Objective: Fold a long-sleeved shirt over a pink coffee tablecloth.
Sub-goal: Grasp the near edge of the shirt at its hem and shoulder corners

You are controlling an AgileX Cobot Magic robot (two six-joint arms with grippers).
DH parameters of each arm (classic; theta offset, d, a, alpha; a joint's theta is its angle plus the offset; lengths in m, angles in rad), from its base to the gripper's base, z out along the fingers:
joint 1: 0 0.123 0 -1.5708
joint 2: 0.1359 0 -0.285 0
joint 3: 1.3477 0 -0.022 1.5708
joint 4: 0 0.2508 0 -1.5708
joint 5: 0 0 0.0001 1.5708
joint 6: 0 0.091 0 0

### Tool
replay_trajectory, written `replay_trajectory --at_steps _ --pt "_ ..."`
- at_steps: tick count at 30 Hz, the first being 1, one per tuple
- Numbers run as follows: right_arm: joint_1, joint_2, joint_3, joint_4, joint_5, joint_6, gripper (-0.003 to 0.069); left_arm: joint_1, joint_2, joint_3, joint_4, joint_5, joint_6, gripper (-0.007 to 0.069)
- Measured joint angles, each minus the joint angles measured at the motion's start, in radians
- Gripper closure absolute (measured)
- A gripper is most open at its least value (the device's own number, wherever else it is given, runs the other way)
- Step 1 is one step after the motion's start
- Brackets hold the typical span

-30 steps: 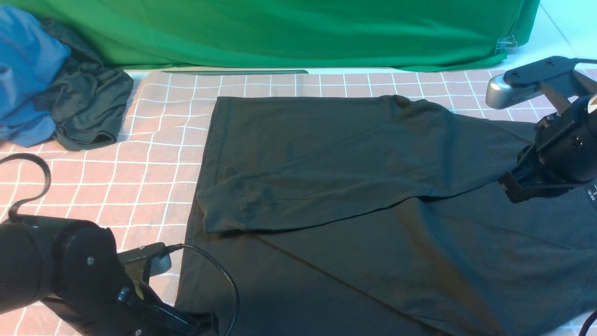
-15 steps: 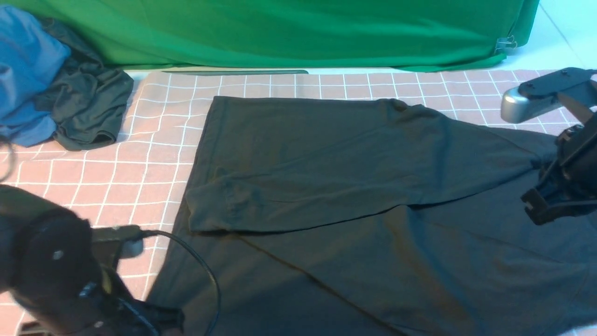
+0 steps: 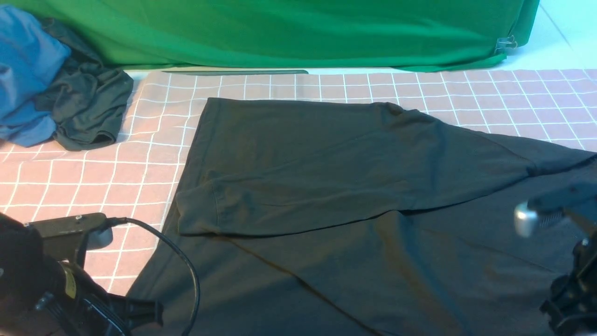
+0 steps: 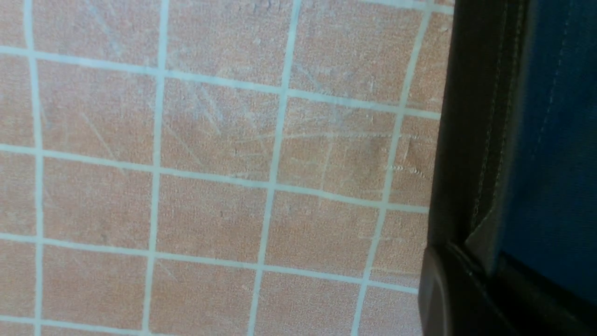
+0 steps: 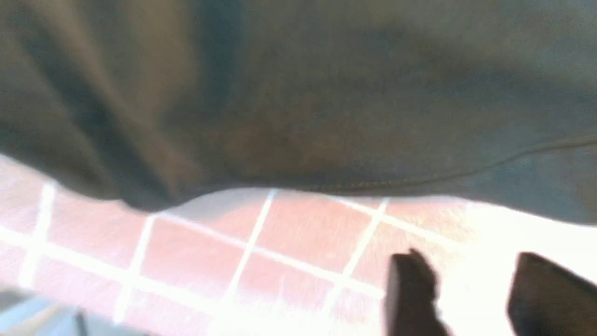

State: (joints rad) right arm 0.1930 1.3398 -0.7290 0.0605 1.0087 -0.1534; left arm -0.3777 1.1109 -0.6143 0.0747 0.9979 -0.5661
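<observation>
**mik_o:** So where was the bot at in that shot? Looked like mid-fold to me.

**dregs77:** Yeah, I'd say so. One sleeve (image 3: pixel 326 196) already lay across the body of the long-sleeved shirt (image 3: pixel 354 261), which was spread flat on the pink coffee tablecloth (image 3: pixel 93 177). The left pincer (image 3: pixel 154 311) was clamped shut. Its wrist cam showed the shirt's stitched hem (image 4: pixel 480 140) running straight into its finger (image 4: pixel 447 298), so it looked like it had that hem corner pinched. The rest of the shirt stretched away from that pincer toward the other arm.

**mik_o:** And the right one?

**dregs77:** The right pincer (image 5: pixel 471 284) stood open with nothing between its fingers, just bare tablecloth under them. The shirt's seamed edge lay just ahead of the fingertips, near but not touching.

**mik_o:** So next it grabs that side?

**dregs77:** That'd be my guess. It probably needed to reach forward onto that edge, catch only the layer it wanted and close. Then both arms would lift together and carry the held side over the sleeve. Thin cotton slips and bunches, so an uneven lift would likely skew the fold.
</observation>
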Motion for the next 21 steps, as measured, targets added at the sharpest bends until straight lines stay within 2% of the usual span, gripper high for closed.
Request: replay_trajectory --at_steps 1,3,6,13,16,18,21 --pt "0.000 0.006 0.043 -0.001 -0.062 0.000 0.0229 0.000 0.000 0.000 0.000 -0.007 0.000 0.0594" --pt "0.000 0.023 0.069 -0.010 -0.109 0.000 0.0179 0.000 0.000 0.000 0.000 -0.012 0.000 0.0594" --pt "0.000 0.068 0.078 -0.037 -0.145 0.019 0.0138 0.000 0.000 0.000 0.000 -0.018 0.000 0.0594" --pt "0.000 0.181 0.078 -0.054 -0.257 0.060 0.0123 0.000 0.000 0.000 0.000 -0.027 -0.002 0.0594" --pt "0.000 0.197 0.072 -0.060 -0.255 0.070 0.0165 0.000 0.000 0.000 0.000 -0.034 -0.002 0.0594" --pt "-0.003 0.209 0.066 -0.084 -0.248 0.071 0.0331 0.000 0.000 0.000 -0.005 -0.059 -0.002 0.0594" --pt "-0.007 0.211 0.056 -0.094 -0.240 0.070 0.0526 0.000 0.000 -0.005 -0.013 -0.069 -0.002 0.0594"
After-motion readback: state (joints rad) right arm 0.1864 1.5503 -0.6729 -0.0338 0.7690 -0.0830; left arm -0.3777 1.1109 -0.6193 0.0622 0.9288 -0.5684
